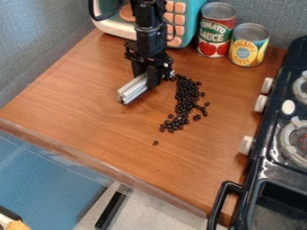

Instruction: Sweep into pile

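The black gripper [147, 80] hangs down over the far half of the wooden counter [102, 110], left of the middle, and is closed around a short silver metal bar [133, 88]. The bar sticks out from the fingers toward the near left, its cut end facing that way, low over the wood; whether it touches the surface cannot be told. The dark beans [185, 99] lie to the right of the gripper, in a loose band that runs from just beside its right side toward the near side of the counter. The band is thickly packed along its middle, with a few beans scattered off its right edge. Its near end spreads to the left, and one lone bean [155, 142] sits apart from the rest, nearer the counter's front edge. Behind the arm, at the far side, stands a teal and white toy microwave [195, 15] with orange buttons. To the right of it are a red can [216, 29] and a yellow and blue can [248, 45], side by side. A dark toy stove [267, 150] with white knobs runs along the right.
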Controlling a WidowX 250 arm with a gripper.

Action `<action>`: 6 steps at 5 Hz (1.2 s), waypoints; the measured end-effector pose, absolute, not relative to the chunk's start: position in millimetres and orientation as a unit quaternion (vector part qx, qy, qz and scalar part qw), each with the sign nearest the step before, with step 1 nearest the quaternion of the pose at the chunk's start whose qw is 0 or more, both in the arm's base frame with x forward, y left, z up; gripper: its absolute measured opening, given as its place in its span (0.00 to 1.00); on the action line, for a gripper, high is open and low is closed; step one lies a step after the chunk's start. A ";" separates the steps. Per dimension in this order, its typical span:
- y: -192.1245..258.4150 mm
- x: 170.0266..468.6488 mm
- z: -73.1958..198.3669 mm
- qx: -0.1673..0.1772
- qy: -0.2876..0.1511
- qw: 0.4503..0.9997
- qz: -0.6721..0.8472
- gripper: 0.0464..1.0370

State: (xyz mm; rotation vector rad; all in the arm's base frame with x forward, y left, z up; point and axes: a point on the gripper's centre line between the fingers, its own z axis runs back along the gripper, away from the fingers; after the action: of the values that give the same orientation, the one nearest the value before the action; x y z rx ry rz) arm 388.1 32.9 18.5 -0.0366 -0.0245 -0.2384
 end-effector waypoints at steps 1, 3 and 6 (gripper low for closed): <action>30.4 383.4 20.8 -0.019 -0.011 0.992 -0.124 0.35; 60.8 382.2 60.9 -0.021 -0.061 0.993 -0.101 0.35; 100.1 385.3 37.6 0.014 -0.047 0.996 -0.075 0.35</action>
State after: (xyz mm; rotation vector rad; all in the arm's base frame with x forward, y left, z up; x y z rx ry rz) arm 385.3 100.1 37.6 0.0271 -0.0946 -0.1502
